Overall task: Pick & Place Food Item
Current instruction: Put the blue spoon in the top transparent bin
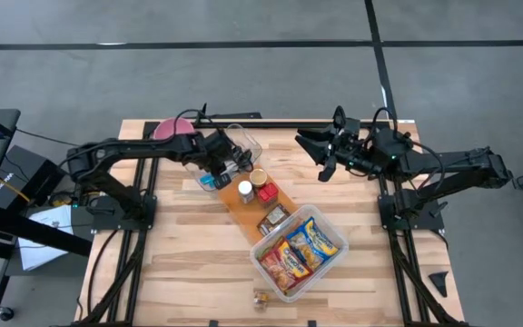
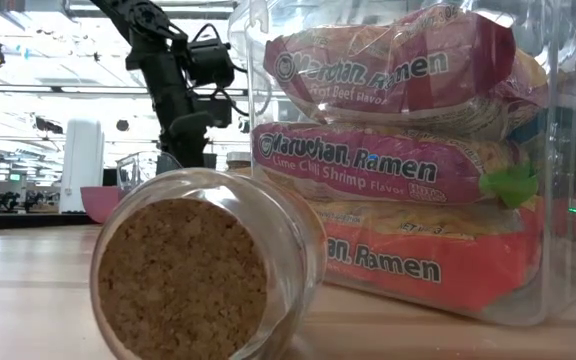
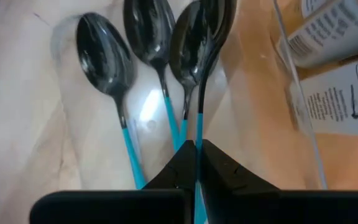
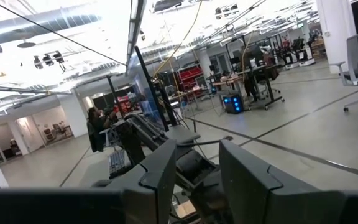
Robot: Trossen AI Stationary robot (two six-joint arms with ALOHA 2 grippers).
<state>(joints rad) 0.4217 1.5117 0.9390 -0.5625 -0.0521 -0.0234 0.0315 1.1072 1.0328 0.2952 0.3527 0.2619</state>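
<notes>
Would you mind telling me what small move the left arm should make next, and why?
Probably a short lowering, then opening the gripper. The left gripper is shut on the teal handle of one black-bowled spoon, inside the clear plastic bin. Three more spoons lie close beside it, so it can be set down with them. The right gripper waits raised, holding nothing.

My left arm: extended across the table toward its middle, wrist angled down, left gripper with fingers pressed together. My right arm: raised at the table's far right side, right gripper pointing inward, its fingers parted, nothing between them
</notes>
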